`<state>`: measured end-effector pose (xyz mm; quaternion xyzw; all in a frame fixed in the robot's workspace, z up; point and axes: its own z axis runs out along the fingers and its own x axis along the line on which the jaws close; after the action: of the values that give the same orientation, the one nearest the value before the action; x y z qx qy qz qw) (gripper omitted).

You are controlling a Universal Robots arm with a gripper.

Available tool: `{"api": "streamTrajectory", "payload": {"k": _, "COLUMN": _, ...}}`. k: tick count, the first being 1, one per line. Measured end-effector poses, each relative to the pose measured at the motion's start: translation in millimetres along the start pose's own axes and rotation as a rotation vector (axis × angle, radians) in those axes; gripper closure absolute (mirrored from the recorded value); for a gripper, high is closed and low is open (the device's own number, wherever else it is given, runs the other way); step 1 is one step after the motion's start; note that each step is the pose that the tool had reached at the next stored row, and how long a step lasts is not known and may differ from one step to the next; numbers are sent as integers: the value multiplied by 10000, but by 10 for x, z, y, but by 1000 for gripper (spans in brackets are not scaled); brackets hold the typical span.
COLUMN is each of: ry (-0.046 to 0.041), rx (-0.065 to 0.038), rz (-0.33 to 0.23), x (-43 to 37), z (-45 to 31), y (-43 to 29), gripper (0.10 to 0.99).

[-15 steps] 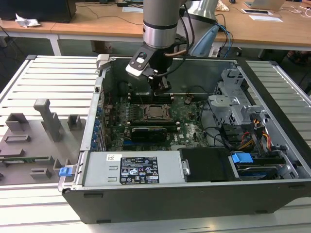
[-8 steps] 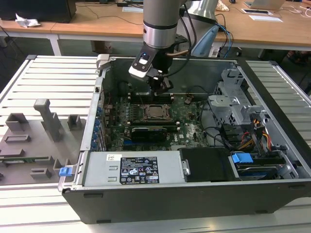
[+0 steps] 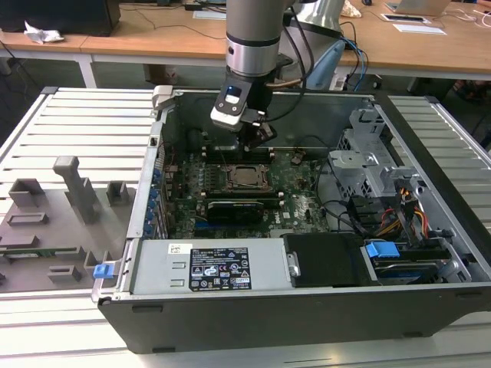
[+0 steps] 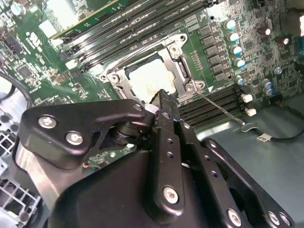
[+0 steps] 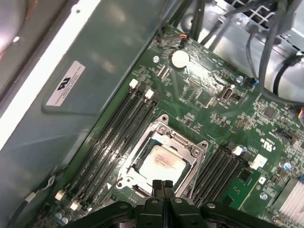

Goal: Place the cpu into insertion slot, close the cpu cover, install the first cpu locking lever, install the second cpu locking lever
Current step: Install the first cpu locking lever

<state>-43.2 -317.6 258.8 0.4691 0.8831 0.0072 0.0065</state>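
- The cpu (image 5: 161,161) is seen seated flat in the insertion slot (image 5: 141,153), amid the green motherboard (image 5: 213,99)
- The cpu cover (image 5: 183,142) is laid down over the socket, and the chip's silver top is seen through its square window
- In both wrist views the gripper (image 5: 163,184) is found just at the socket's edge, its tip close over the cover's rim; whether it touches the metal cannot be told
- The jaws are seen pressed together, with nothing held between them
- In the second wrist view a thin metal lever (image 4: 221,109) is seen running out from one corner of the socket, across the black memory slots (image 4: 213,107)
- In the exterior view the arm is lowered from above into the open computer case (image 3: 230,322), and the gripper (image 3: 259,140) is hung just above the socket
- The case is set on a slatted metal table (image 3: 77,107), with grey fixtures (image 3: 73,188) right beside it on the exterior view's left
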Motion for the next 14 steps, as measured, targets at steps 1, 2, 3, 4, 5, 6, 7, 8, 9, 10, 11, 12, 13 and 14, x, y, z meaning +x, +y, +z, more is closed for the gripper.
{"api": "streamTrajectory", "payload": {"k": 1, "ry": 2, "rx": -1, "rz": -103, "x": 0, "z": 0, "y": 0, "gripper": 980}}
{"api": "streamTrajectory", "payload": {"k": 2, "ry": 3, "rx": -1, "rz": -185, "x": 0, "z": 0, "y": 0, "gripper": 980}}
{"api": "streamTrajectory", "payload": {"k": 3, "ry": 5, "rx": -1, "rz": -274, "x": 0, "z": 0, "y": 0, "gripper": 980}}
{"api": "streamTrajectory", "payload": {"k": 4, "ry": 6, "rx": -2, "rz": -352, "x": 0, "z": 0, "y": 0, "gripper": 980}}
{"api": "streamTrajectory", "payload": {"k": 5, "ry": 8, "rx": -2, "rz": -468, "x": 0, "z": 0, "y": 0, "gripper": 980}}
{"api": "streamTrajectory", "payload": {"k": 6, "ry": 10, "rx": -3, "rz": -576, "x": 0, "z": 0, "y": 0, "gripper": 980}}
{"api": "streamTrajectory", "payload": {"k": 7, "ry": 13, "rx": -3, "rz": -663, "x": 0, "z": 0, "y": 0, "gripper": 980}}
{"api": "streamTrajectory", "payload": {"k": 8, "ry": 14, "rx": -3, "rz": -733, "x": 0, "z": 0, "y": 0, "gripper": 980}}
{"api": "streamTrajectory", "payload": {"k": 9, "ry": 15, "rx": -4, "rz": -829, "x": 0, "z": 0, "y": 0, "gripper": 980}}
{"api": "streamTrajectory", "payload": {"k": 10, "ry": 17, "rx": -4, "rz": -891, "x": 0, "z": 0, "y": 0, "gripper": 980}}
{"api": "streamTrajectory", "payload": {"k": 11, "ry": 19, "rx": -5, "rz": -1019, "x": 0, "z": 0, "y": 0, "gripper": 980}}
{"api": "streamTrajectory", "payload": {"k": 12, "ry": 21, "rx": -5, "rz": -1108, "x": 0, "z": 0, "y": 0, "gripper": 980}}
{"api": "streamTrajectory", "payload": {"k": 13, "ry": 22, "rx": -5, "rz": -1161, "x": 0, "z": 0, "y": 0, "gripper": 980}}
{"api": "streamTrajectory", "payload": {"k": 14, "ry": 22, "rx": -6, "rz": -1210, "x": 0, "z": 0, "y": 0, "gripper": 980}}
